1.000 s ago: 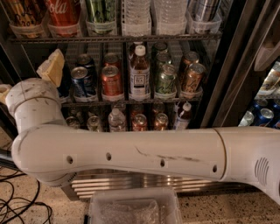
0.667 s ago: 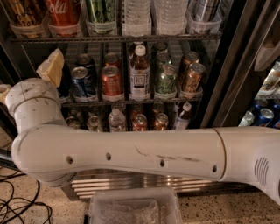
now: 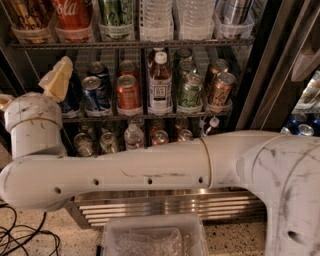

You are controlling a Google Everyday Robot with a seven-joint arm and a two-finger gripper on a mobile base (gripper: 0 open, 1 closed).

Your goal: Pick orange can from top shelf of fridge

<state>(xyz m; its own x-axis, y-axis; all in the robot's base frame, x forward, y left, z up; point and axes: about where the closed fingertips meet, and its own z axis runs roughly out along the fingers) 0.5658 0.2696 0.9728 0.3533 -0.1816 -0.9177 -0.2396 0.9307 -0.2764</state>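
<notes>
The fridge (image 3: 260,65) stands open in front of me. Its top shelf (image 3: 135,44) is a dark wire rack with clear tubs. The orange can (image 3: 26,14), copper with dark script, sits in the leftmost tub, its top cut off by the picture's edge. A red can (image 3: 73,15) and a green can (image 3: 116,12) stand to its right. My gripper (image 3: 56,80) is at the left, in front of the middle shelf, below and a little right of the orange can and apart from it. My white arm (image 3: 150,172) crosses the lower picture.
Water bottles (image 3: 175,15) and a silver can (image 3: 235,12) fill the rest of the top shelf. The middle shelf holds blue, red, green and copper cans (image 3: 220,90) and a bottle (image 3: 160,82). A clear plastic tub (image 3: 155,237) lies on the floor; cables (image 3: 25,240) lie at lower left.
</notes>
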